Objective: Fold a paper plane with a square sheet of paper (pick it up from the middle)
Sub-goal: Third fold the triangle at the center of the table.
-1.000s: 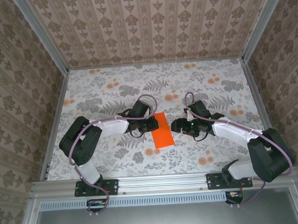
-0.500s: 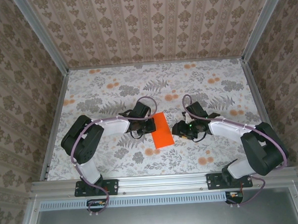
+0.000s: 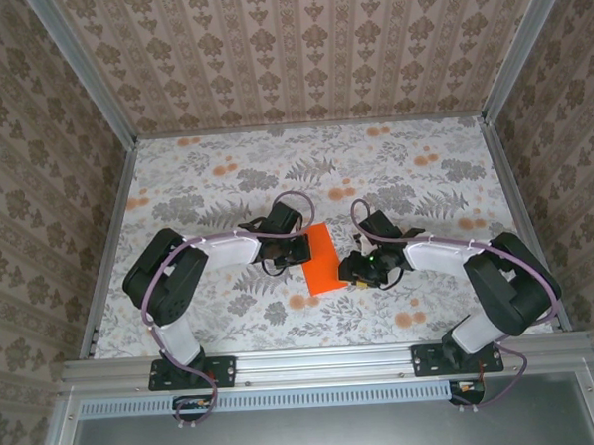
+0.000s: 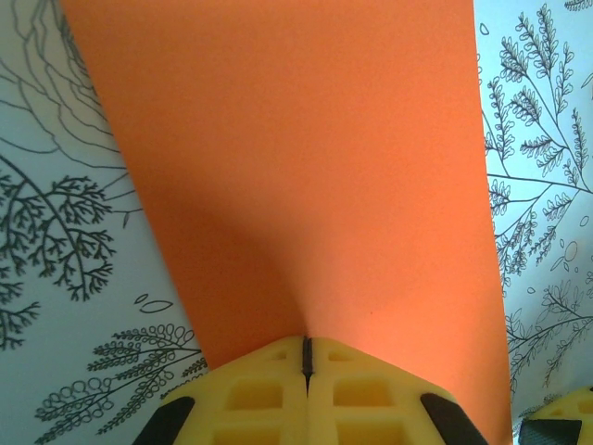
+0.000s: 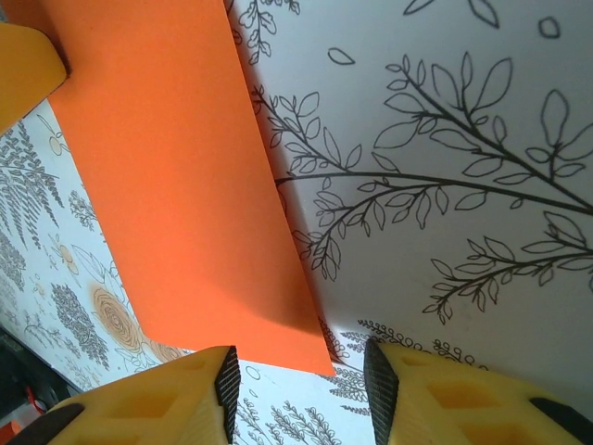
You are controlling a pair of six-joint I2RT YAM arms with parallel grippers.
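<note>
The worktop [image 3: 206, 187] with grey leaf and pale orange flower print carries the bright orange paper sheet [image 3: 321, 261] near its middle, between both arms. The left tool [image 4: 307, 348] is clenched, its tips on the sheet's face. The right tool [image 5: 298, 375] is released, its yellow fingers [image 5: 185, 394] apart just beside a corner of the sheet

Bright even light, soft shadow on the orange paper [image 4: 278, 260]

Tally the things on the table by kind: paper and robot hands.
Orange paper sheet: 1
Robot hands: 2, the left hand and the right hand
Total: 3
</note>
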